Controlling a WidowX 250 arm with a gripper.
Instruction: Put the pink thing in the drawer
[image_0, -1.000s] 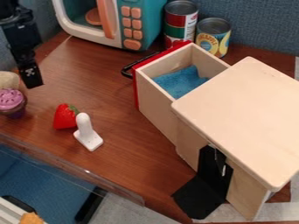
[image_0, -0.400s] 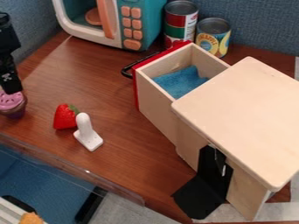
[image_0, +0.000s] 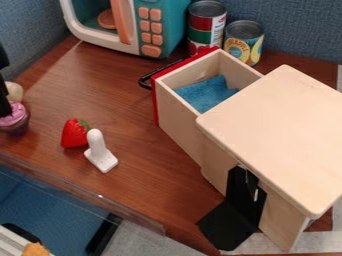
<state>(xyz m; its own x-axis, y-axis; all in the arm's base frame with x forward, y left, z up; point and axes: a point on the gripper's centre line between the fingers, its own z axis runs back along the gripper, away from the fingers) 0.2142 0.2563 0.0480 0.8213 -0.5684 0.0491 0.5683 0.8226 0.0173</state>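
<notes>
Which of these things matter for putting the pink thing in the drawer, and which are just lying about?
Part of the job:
- pink-topped cupcake
- open drawer
- pincer, at the cupcake

Just lying about:
- strawberry
- white upright piece
- red-and-green can
- yellow-labelled can
- toy microwave
- blue cloth inside the drawer

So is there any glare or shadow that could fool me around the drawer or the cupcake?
Camera view: no glare on the drawer or its blue cloth; pale sheen on the table at upper left; bright streaks along the clear plastic edge; the gripper, nearly solid black, hides part of the cupcake at the left border.
</notes>
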